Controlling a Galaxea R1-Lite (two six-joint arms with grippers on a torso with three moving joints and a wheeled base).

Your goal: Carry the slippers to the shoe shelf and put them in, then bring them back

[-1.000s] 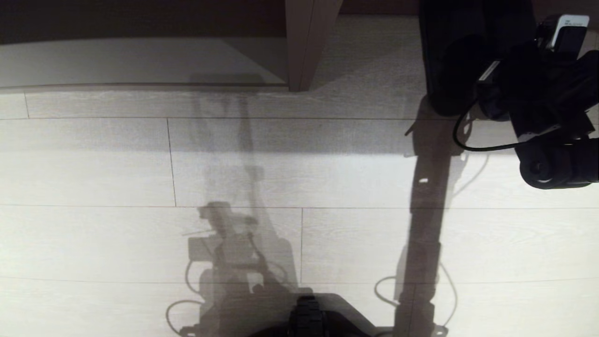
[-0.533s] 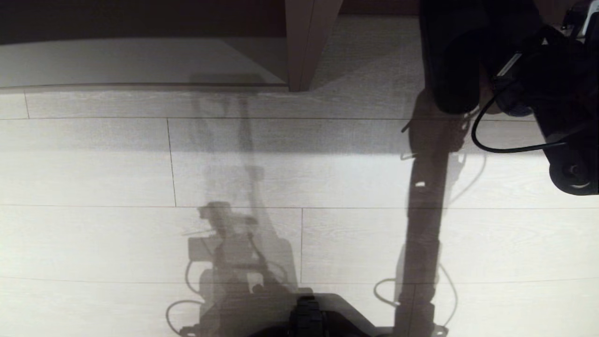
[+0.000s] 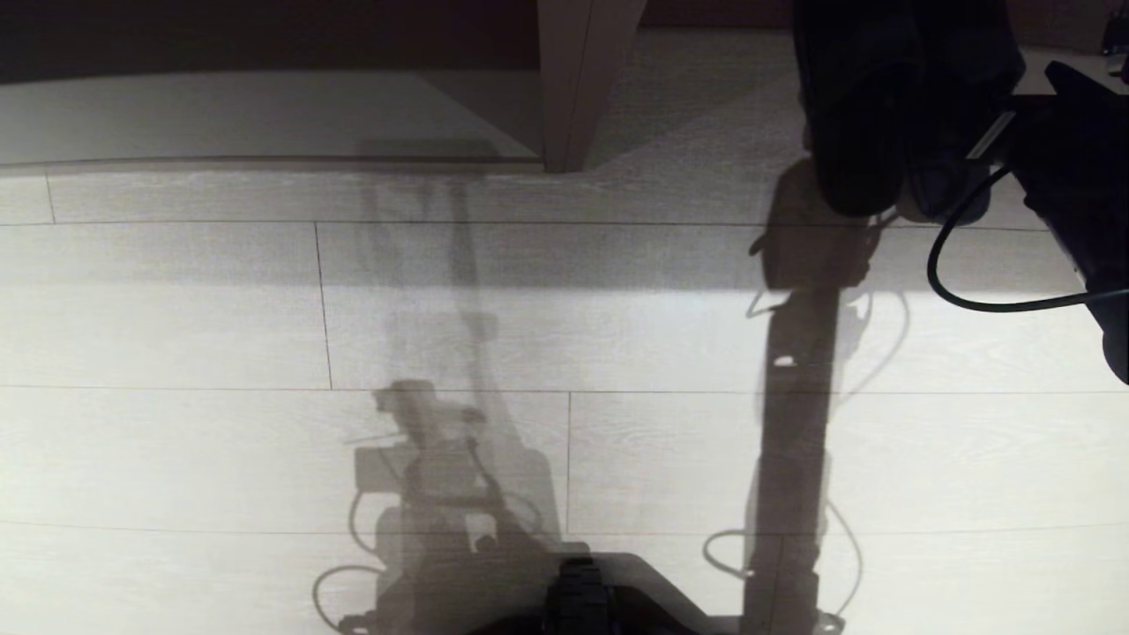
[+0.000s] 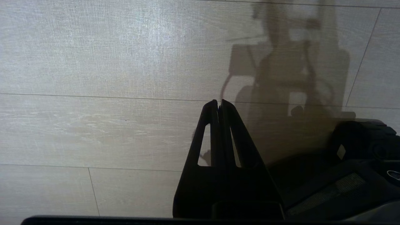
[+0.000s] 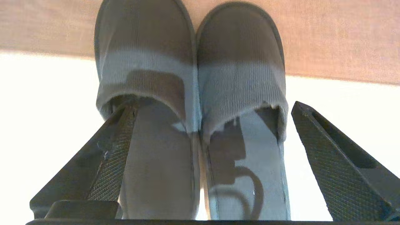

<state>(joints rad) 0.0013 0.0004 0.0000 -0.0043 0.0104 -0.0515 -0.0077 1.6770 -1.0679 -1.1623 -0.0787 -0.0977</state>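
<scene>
Since a second ago my right arm has pulled back toward 3 o'clock in the head view, and its wrist and camera block have slipped mostly off that edge, leaving the slippers uncovered. They lie side by side on the pale floor at about 1 o'clock, toes pointing to 12, heels just short of the bright band of floor. My right claw stands wide apart and holds nothing: in the wrist view one finger overlaps the open heel of one slipper, the other finger is clear of the pair, and the slippers touch each other along their inner edges. A slanted board of the shelf rises at 12 o'clock, with its light bottom plank running off to 10 o'clock. My left claw hangs over bare floor, fingers pressed together, empty.
</scene>
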